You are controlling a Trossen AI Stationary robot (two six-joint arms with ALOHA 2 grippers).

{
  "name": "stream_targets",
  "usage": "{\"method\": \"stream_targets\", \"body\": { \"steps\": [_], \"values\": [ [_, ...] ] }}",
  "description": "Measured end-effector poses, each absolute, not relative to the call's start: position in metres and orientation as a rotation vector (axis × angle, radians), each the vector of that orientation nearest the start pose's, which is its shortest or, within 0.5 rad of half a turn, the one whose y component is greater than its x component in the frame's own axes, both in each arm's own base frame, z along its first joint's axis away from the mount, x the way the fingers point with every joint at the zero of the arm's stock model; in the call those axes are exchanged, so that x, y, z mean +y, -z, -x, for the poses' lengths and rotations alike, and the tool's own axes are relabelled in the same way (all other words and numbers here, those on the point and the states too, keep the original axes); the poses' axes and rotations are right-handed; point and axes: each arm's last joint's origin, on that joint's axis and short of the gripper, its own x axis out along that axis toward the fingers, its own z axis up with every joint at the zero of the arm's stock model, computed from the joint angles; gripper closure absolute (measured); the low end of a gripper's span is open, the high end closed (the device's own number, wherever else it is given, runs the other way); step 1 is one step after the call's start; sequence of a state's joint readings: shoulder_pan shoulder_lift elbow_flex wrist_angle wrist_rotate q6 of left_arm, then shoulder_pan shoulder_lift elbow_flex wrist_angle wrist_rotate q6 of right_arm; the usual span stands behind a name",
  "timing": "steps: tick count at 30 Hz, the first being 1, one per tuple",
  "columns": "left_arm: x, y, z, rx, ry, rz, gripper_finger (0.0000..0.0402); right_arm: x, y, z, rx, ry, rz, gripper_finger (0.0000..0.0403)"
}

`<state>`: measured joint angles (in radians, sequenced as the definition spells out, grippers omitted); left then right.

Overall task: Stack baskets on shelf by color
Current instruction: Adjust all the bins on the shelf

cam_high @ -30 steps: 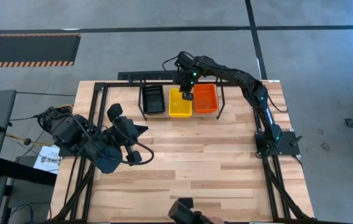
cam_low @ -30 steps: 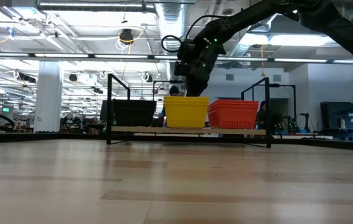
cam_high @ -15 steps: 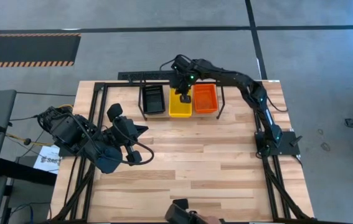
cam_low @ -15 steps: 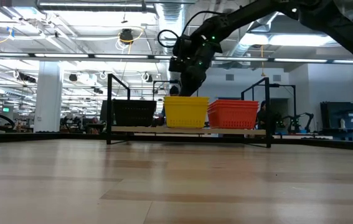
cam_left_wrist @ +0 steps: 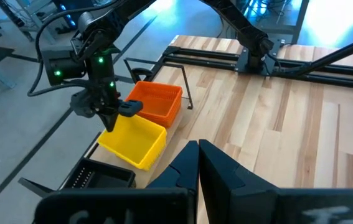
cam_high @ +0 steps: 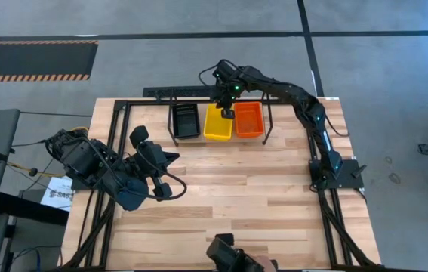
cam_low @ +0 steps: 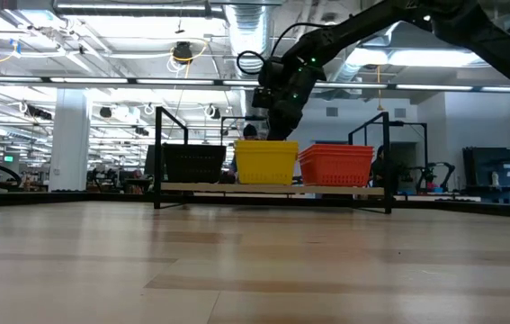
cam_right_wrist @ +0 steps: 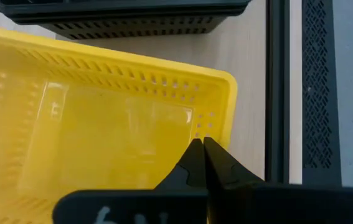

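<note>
shelf (cam_high: 268, 121) stands at the far edge of the table (cam_high: 221, 196); on it, side by side, sit the black baskets (cam_high: 186, 121), then the yellow baskets (cam_high: 217, 125) in the shelf's middle bay, then the red-orange baskets (cam_high: 248, 119). right gripper (cam_high: 228, 113) hangs over the yellow stack's far edge, near its middle, fingers pressed together, holding nothing. left gripper (cam_left_wrist: 198, 149) waits well short of the shelf on the table's near left, fingers also together and empty.
</note>
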<state>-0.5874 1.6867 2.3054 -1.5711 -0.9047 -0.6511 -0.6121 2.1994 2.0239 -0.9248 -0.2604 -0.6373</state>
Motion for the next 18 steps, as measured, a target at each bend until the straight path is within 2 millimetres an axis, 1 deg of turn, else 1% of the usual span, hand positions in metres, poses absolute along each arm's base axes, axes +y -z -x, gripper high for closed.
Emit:
{"method": "stream_targets", "body": {
  "steps": [4,6,8,11,14,18],
  "values": [
    [-0.128,-0.487,-0.233,0.561,-0.492,-0.029,0.0401,-0.263,-0.248,-0.39,1.04,-0.012,0.106,0.0403],
    [-0.128,-0.487,-0.233,0.561,-0.493,-0.029,0.0401,-0.258,-0.247,-0.392,1.052,-0.02,0.089,0.0403],
    [-0.128,-0.487,-0.233,0.561,-0.493,-0.029,0.0401,-0.249,-0.246,-0.394,1.078,-0.044,0.074,0.0403],
    [-0.128,-0.487,-0.233,0.553,-0.503,-0.038,0.0401,-0.23,-0.243,-0.397,1.145,-0.109,0.056,0.0403],
    [-0.127,-0.487,-0.233,0.551,-0.506,-0.04,0.0401,-0.21,-0.241,-0.4,1.21,-0.196,0.075,0.0403],
    [-0.127,-0.487,-0.233,0.552,-0.504,-0.047,0.0401,-0.191,-0.241,-0.407,1.217,-0.247,0.108,0.0403]
  ]
}}
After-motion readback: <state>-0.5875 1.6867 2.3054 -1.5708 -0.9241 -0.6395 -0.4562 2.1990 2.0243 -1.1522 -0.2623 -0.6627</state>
